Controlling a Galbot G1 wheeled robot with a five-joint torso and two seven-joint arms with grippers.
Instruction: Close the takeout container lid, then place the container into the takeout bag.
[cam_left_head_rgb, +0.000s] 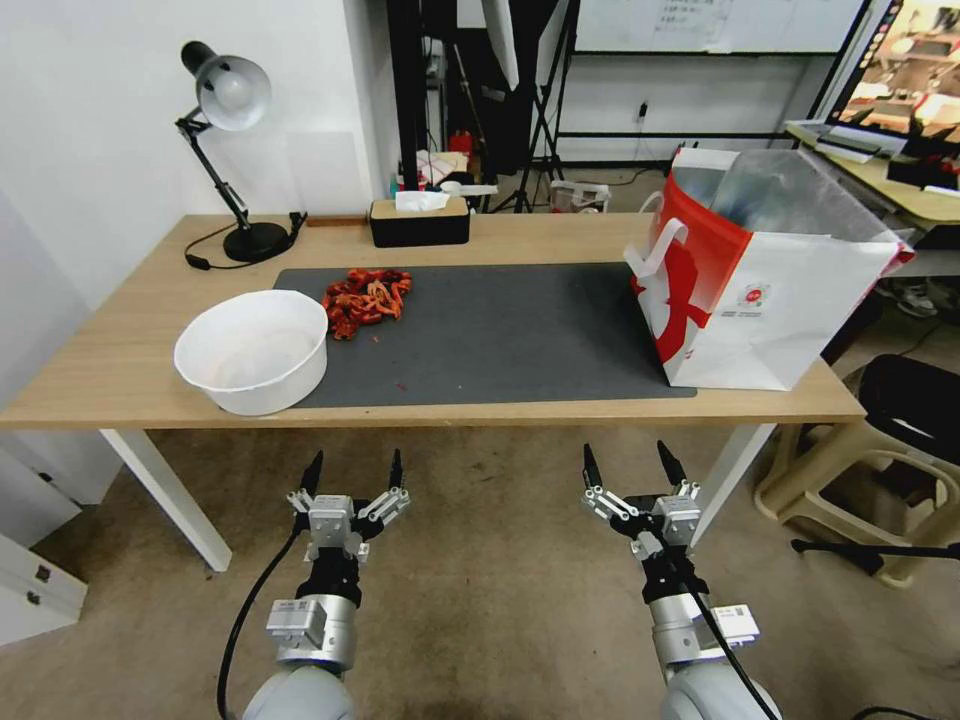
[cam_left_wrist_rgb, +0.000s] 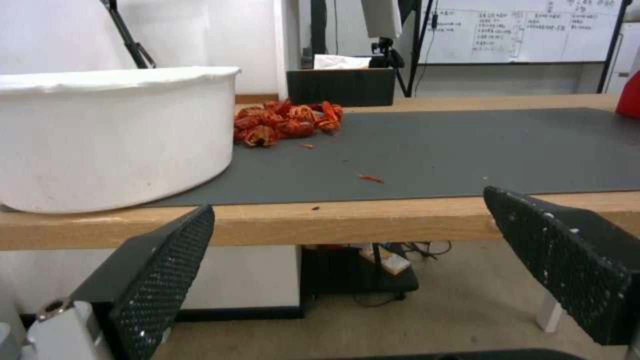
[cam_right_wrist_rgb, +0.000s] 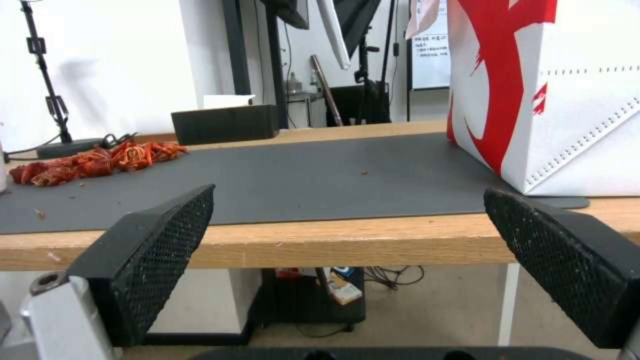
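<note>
The takeout bag (cam_left_head_rgb: 760, 300) stands open at the table's right end, white with red side panels, a loop handle and a clear liner; its side (cam_right_wrist_rgb: 567, 100) rises close by in the right wrist view. The takeout container and its lid are out of view. My left gripper (cam_left_head_rgb: 357, 470) hangs open in front of and slightly above the table's front edge, facing the mat's left part (cam_left_wrist_rgb: 347, 205). My right gripper (cam_left_head_rgb: 626, 465) is open too, level with it and left of the bag (cam_right_wrist_rgb: 350, 192). Neither holds anything.
A dark grey mat (cam_left_head_rgb: 500, 330) covers the table's middle. A round white bowl (cam_left_head_rgb: 255, 350) sits at its front left, with a pile of red crayfish (cam_left_head_rgb: 365, 297) behind it. A desk lamp (cam_left_head_rgb: 230, 150) and tissue box (cam_left_head_rgb: 418, 220) stand at the back. A stool (cam_left_head_rgb: 880, 470) is at the right.
</note>
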